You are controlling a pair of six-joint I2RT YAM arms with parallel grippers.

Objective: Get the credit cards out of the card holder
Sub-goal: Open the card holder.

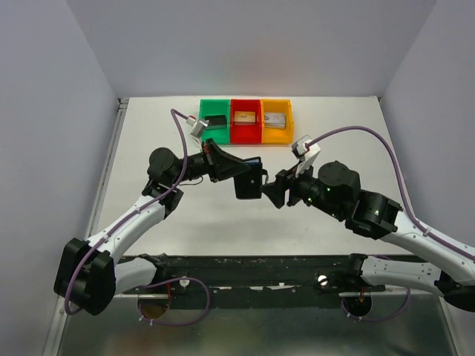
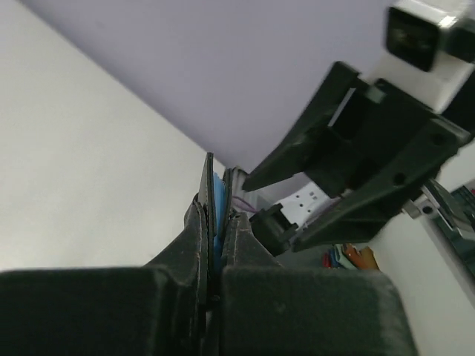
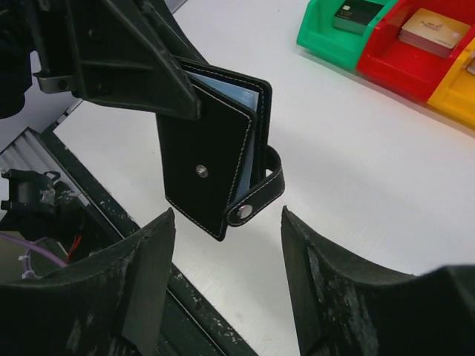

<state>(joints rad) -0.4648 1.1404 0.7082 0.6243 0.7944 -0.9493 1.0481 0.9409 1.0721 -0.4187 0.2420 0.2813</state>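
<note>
The card holder (image 1: 249, 182) is a small black wallet with white stitching, held in the air above the middle of the table. My left gripper (image 1: 228, 167) is shut on its far edge; in the left wrist view (image 2: 215, 216) the fingers pinch the holder (image 2: 208, 182) edge-on, with blue inner pockets showing. In the right wrist view the holder (image 3: 208, 159) hangs slightly ajar, its snap strap (image 3: 256, 199) loose. My right gripper (image 3: 227, 215) is open, its jaws just short of the holder's lower corner and not touching it; it also shows in the top view (image 1: 273, 190). No credit cards are visible.
A green bin (image 1: 214, 119), a red bin (image 1: 246, 121) and an orange bin (image 1: 277, 121) stand in a row at the back. They hold a black, a tan and a grey blocky item. A dark rail (image 1: 260, 267) runs along the table's near edge.
</note>
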